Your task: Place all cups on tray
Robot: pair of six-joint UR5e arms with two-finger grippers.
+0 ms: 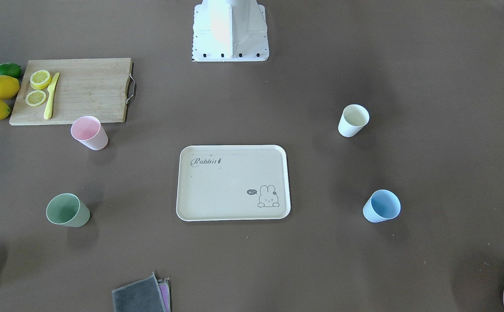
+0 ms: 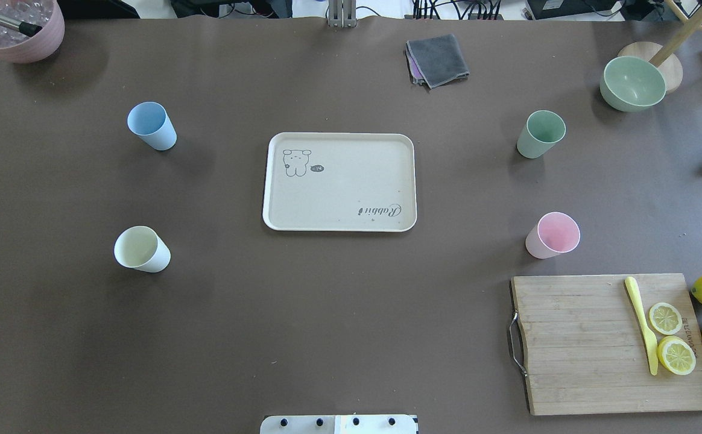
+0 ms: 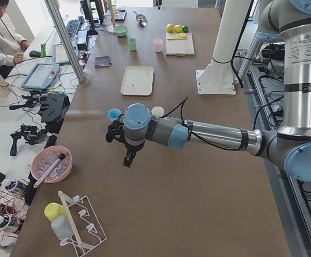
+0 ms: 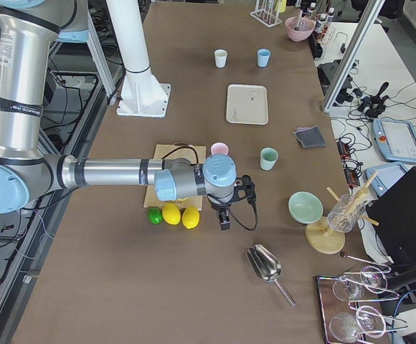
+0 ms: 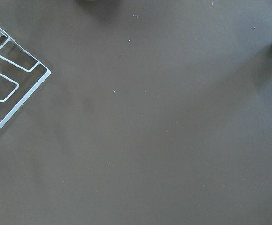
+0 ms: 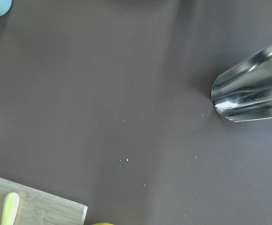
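Progress: nil so far. Tray (image 2: pixel 339 181) sits mid-tabletop (image 2: pixel 327 325), nothing on it. All 4 cups upright on the tabletop, well apart from the tray: blue cup (image 2: pixel 152 125) and cream cup (image 2: pixel 142 249) on robot's L side, green cup (image 2: pixel 541 134) and pink cup (image 2: pixel 552 235) on R side, pink one near the corner of the cutting board (image 2: pixel 613 340). So 4 pick-and-place runs left, by my read. Neither arm shows in overhead or front views. L arm reaches out low and roughly level over the L end of the tabletop, left hand (image 3: pixel 128 158) pointing down, beyond blue and cream cups from the tray; its wrist cam shows bare tabletop, a wire rack (image 5: pixel 11 89) corner and a sliver of pale blue at the R edge, prob. the blue cup. R arm likewise stretched level past the board, right hand (image 4: pixel 224 219) pointing down just beside the lemons (image 4: pixel 181 215), metal scoop (image 4: pixel 265 266) near. Nothing visibly held by either hand, but how far open each one is: cannot tell, side views only.
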